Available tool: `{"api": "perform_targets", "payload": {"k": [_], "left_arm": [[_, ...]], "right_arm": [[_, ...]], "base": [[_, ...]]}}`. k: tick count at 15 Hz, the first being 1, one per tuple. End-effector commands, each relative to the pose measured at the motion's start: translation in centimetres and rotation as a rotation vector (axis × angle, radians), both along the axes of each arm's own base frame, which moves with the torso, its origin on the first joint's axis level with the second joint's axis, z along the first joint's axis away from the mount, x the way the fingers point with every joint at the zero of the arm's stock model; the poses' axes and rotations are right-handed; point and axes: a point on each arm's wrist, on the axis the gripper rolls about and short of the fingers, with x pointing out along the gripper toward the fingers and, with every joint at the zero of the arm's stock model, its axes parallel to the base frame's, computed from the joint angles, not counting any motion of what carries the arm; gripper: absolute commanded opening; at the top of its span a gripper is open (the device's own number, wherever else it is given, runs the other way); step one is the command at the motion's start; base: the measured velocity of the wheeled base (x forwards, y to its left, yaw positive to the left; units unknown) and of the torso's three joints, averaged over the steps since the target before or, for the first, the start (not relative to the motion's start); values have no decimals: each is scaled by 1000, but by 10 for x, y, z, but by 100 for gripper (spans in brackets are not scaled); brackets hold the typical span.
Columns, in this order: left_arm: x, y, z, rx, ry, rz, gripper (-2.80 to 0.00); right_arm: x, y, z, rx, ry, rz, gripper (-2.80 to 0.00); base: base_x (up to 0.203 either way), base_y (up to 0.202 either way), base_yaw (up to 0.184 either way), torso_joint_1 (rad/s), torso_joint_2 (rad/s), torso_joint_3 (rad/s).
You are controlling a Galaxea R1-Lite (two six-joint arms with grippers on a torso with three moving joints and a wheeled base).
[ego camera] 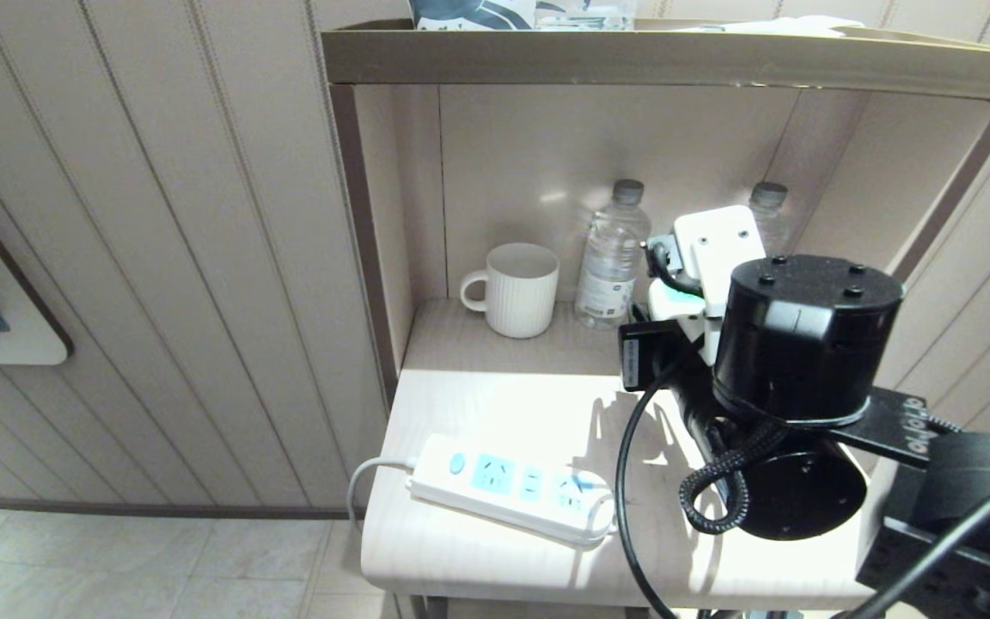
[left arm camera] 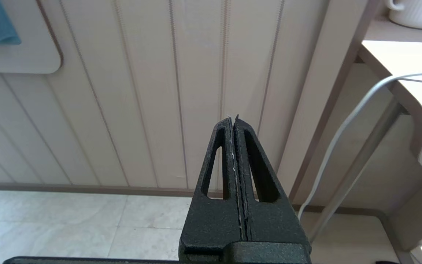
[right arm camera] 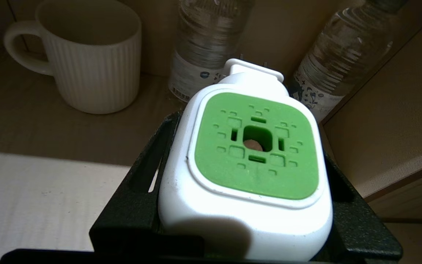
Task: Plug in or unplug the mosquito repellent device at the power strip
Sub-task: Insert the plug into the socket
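My right gripper (right arm camera: 247, 146) is shut on the mosquito repellent device (right arm camera: 255, 154), one black finger against each white side of its plug head. The green vented face points at the wrist camera, and the bottle part is hidden. In the head view the device (ego camera: 669, 303) hangs above the back right of the table, in front of the water bottles and apart from the power strip (ego camera: 512, 486). The strip lies near the table's front left edge with nothing plugged into its light-blue sockets. My left gripper (left arm camera: 233, 119) is shut and empty, parked low beside the table facing the panelled wall.
A white ribbed mug (ego camera: 516, 288) and two clear water bottles (ego camera: 614, 254) stand at the back of the alcove under a shelf (ego camera: 667, 60). The strip's white cord (left arm camera: 343, 135) drops over the table's left edge. My right arm's black wrist (ego camera: 804, 335) covers the table's right side.
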Motion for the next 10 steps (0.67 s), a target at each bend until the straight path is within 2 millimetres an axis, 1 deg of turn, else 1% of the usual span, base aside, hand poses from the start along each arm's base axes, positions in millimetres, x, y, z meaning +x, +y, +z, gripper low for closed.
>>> {"api": "perform_targets", "payload": {"k": [1,2,4,6,7,10], "left_arm": [[0,0,0,0,-1,0,-280],[0,0,0,-2,-1,0,-280],[0,0,0,0,-3,0,-280],[0,0,0,0,-3,0,-280],[0,0,0,0,-1,0,-280],[0,0,0,0,-3,0,-280]], "right_arm": [[-5,9,31,26,-18,17,-280],[-4,13,40,19,-2,21,-280],[-6,14,57,-14,44,24,-280],[-17,9,74,-51,98,41,-280],[-21,6,77,-60,136,50,-280],[-30,-2,84,46,271,172,-280]], "base": [[0,0,0,0,0,0],[0,0,0,0,0,0],[0,0,0,0,0,0],[0,0,0,0,0,0],[0,0,0,0,0,0],[0,0,0,0,0,0]]}}
